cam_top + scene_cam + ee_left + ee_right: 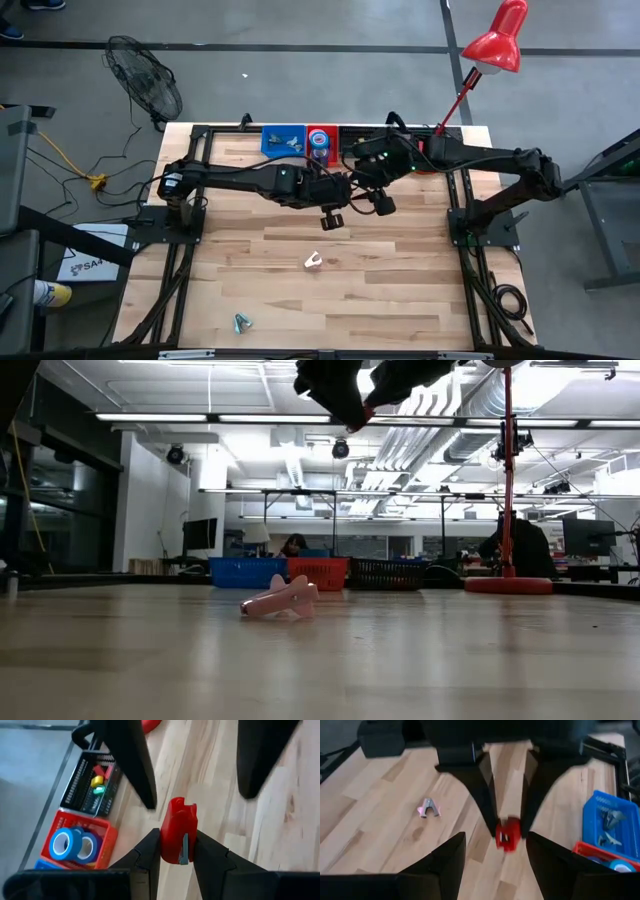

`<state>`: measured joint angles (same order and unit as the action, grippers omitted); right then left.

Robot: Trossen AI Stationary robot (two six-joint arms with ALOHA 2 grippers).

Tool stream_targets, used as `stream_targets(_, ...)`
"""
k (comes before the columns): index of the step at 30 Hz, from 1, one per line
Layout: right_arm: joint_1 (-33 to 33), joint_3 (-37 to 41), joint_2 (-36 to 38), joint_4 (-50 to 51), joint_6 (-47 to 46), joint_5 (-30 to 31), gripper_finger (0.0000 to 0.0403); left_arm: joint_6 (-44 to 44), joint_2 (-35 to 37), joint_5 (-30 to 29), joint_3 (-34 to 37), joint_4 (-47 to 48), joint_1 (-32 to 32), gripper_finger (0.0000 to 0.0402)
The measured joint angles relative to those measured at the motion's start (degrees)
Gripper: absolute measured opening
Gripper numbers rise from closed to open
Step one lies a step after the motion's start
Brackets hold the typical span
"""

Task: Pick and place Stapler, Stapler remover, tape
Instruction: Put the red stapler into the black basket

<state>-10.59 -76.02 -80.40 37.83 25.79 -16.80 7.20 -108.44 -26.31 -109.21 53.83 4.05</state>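
My left gripper [177,834] is shut on a small red stapler [178,822] and holds it in the air above the far middle of the table. My right gripper [496,837] is open and faces it. Its two fingers stand on either side of the stapler [508,836], a little way off and touching nothing. Blue tape rolls [70,845] lie in a red bin [107,827] at the far edge. One pale pink stapler remover [313,261] lies on the bare table; a pale blue-grey one [241,322] lies near the front edge. My left gripper pinches the red stapler between its two fingers, which press on its two flat sides [167,845]. One end of the stapler [180,807] sticks out past the fingertips. It is lifted clear of the table.
Three bins stand in a row at the far edge: blue [283,140] with stapler removers, red [322,142] with tape, black [80,780] with small coloured staplers. A red lamp [497,40] stands at the far right corner. The near half of the table [400,290] is mostly bare wood.
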Motion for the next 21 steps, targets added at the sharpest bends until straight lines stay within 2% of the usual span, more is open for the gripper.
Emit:
stream_targets(7, 0.64, -0.01, -0.22, -1.71, 0.24, 3.57, 0.02, -2.11, 0.0, 0.12, 0.0, -3.32, 0.07, 0.0087)
stream_targets(12, 0.64, -0.01, -0.22, -0.48, 0.34, 3.65, 0.0196, -2.5, 0.02, 0.18, 0.0, -4.69, 0.07, 0.0087)
stream_targets(21, 0.64, 0.0, -0.24, 1.72, 0.32, 4.86, 0.0164, -2.89, 0.03, 0.22, 0.0, -4.55, 0.04, 0.0087)
